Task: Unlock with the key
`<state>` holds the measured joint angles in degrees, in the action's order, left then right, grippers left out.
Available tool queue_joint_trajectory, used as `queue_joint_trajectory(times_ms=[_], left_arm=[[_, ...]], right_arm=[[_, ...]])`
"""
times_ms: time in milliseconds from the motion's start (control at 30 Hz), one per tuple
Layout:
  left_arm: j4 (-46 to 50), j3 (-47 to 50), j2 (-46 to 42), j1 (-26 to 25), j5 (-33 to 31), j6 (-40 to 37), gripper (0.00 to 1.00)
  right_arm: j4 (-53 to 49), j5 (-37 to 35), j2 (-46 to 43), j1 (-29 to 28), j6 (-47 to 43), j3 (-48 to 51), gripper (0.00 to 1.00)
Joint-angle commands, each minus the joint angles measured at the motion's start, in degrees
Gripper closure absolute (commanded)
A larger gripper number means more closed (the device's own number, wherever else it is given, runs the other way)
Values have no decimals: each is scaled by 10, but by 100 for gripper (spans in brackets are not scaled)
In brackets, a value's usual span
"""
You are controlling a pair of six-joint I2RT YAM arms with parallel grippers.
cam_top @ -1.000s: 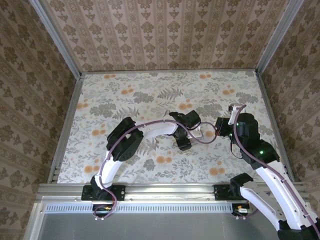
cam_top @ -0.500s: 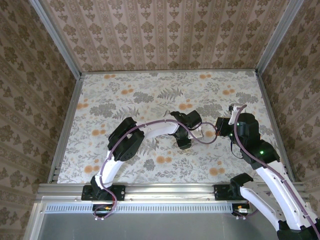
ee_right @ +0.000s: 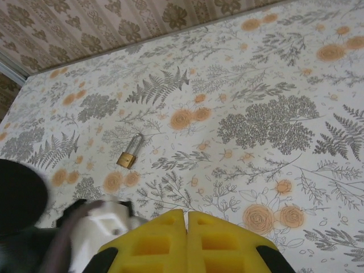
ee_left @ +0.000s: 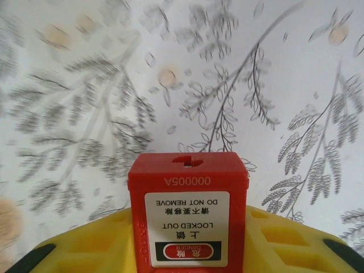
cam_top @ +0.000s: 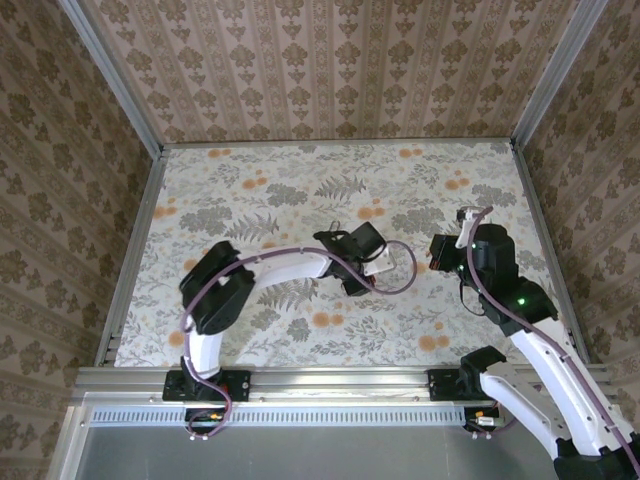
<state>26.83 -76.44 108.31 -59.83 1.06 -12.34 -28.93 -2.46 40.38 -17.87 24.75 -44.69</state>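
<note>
The red padlock: held. It appears in the left wrist view as a square red body with a white warning label. The padlock is clamped between the yellow fingers (ee_left: 85, 247) of the left gripper (ee_left: 189, 242). The jaws are partly closed to the padlock's width, one on each side, and the padlock's far end pokes out past them. A small slot shows in that end; the shackle cannot be made out.

Change noted: a second ago the left gripper was down at the table, apart from the raised right gripper (ee_right: 186, 220), right of the table's middle, with its jaws wider. It has since narrowed onto the padlock and risen slightly, staying in about the same place in the top view. Right gripper: fingers pressed together, nothing between them, position unchanged.

Surroundings: floral table (cam_top: 250, 190) beneath, blurred on one side of the left wrist view. The brass padlock (ee_right: 129, 154) lies flat on the table near the left arm, untouched by either gripper.

Reading: the red padlock appears to be in the left gripper's sole keeping, so the pick-up or hand-over stage is judged finished.
- Remaining: bring the key and the red padlock together, line the blade up with the keyway, insert and turn.
- Risk: the brass padlock lies loose and may slide unless the idle right gripper steadies it.
</note>
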Motion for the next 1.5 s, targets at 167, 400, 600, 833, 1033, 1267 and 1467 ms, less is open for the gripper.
queue_joint_trajectory(times_ms=[167,400,600,833,1033,1267,1467], left_arm=[[-255,145,-170,-5,-33,20,58],[-388,245,-269,-40,-121,2,59],[-375,262,-323,-63,-148,-23,57],[-374,273,-336,-63,-158,-49,57],[-369,272,-336,-56,-150,-49,58],[-372,261,-324,-49,-142,-45,58],[-369,256,-322,-46,-133,-36,58]], right_arm=[[51,40,1,1,77,-14,100],[139,84,2,-3,148,10,100],[205,109,6,-25,201,35,100],[263,110,14,-64,210,62,100],[283,130,21,-66,217,57,100],[319,152,47,-77,227,69,100],[326,152,49,-90,223,64,100]])
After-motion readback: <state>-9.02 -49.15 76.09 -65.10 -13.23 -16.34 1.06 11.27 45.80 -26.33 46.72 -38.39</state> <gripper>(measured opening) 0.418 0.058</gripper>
